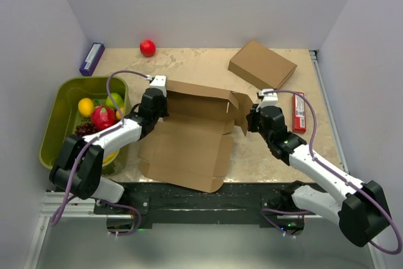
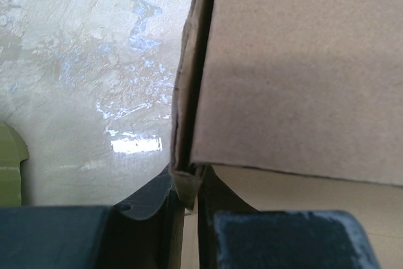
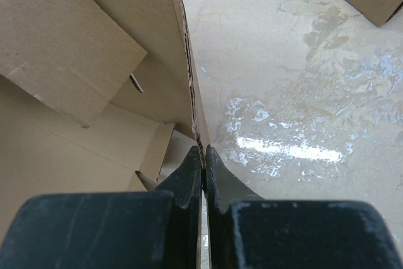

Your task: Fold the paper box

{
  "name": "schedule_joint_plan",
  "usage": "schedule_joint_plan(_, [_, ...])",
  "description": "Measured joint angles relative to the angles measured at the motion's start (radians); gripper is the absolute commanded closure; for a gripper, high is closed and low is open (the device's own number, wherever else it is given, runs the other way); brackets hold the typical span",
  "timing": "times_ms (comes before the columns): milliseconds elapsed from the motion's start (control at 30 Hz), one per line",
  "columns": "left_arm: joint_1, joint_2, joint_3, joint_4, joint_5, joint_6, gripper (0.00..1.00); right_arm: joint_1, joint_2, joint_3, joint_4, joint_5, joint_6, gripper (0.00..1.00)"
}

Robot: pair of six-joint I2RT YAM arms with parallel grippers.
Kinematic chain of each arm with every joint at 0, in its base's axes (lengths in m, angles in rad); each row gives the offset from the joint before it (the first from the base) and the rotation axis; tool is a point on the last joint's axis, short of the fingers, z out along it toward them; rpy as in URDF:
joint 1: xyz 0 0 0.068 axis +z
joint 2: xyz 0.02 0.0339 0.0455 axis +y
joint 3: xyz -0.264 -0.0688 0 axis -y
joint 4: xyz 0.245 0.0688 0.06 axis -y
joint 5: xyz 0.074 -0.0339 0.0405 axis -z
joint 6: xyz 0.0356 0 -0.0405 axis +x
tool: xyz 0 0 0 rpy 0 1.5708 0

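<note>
Top external view: the paper box lies on the table just to the right of the green tub, partly formed. Its back wall and two side walls stand up, and a large panel lies flat toward the arm bases.

The left gripper is at the side wall nearest the tub. In the left wrist view its jaws are clamped on the doubled cardboard edge. The right gripper is at the side wall farthest from the tub, and in the right wrist view its jaws are pinched shut on that wall's thin edge.

The step in hand looks like squaring up both side walls. To do it well, both arms should swing their walls about the base creases together, turning rather than pulling, so the sheet does not slide or tear at the ragged corner. Equal, opposite pressure should hold the base flat.

A finished carton sits farther from the tub, beyond the box and close to it.
</note>
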Motion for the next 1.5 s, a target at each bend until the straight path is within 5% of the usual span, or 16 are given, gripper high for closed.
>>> schedule_joint_plan(133, [0.000,0.000,0.000,0.019,0.005,0.001,0.98,0.000,0.000,0.000,0.000,0.000,0.001,1.00])
schedule_joint_plan(200, [0.000,0.000,0.000,0.032,0.013,0.001,0.82,0.000,0.000,0.000,0.001,0.001,0.001,1.00])
schedule_joint_plan(233, [0.000,0.000,-0.001,0.036,0.020,0.001,0.64,0.000,0.000,0.000,0.001,0.001,0.001,1.00])
schedule_joint_plan(333, [0.001,-0.004,-0.013,0.054,0.037,0.004,0.40,-0.002,0.000,0.000,-0.002,0.005,0.003,0.82])
schedule_joint_plan(433, [0.008,-0.037,-0.032,0.054,0.061,0.001,0.28,-0.004,0.001,0.000,-0.006,0.006,0.012,0.63])
schedule_joint_plan(567, [0.009,-0.119,-0.037,0.054,0.130,-0.018,0.19,-0.007,0.000,0.000,-0.008,0.006,0.023,0.33])
schedule_joint_plan(700, [0.009,-0.200,-0.037,0.025,0.203,-0.046,0.10,-0.008,-0.015,0.006,-0.037,0.006,0.023,0.22])
schedule_joint_plan(967, [0.013,-0.361,-0.011,-0.187,0.280,-0.063,0.03,-0.008,-0.139,0.053,-0.124,0.000,0.024,0.19])
schedule_joint_plan(1233, [0.062,-0.369,0.187,-0.291,0.424,-0.035,0.06,-0.008,-0.188,0.170,-0.194,-0.061,0.069,0.20])
schedule_joint_plan(1500, [0.203,-0.211,0.281,-0.296,0.623,0.009,0.15,-0.009,0.050,0.413,-0.271,-0.218,0.194,0.27])
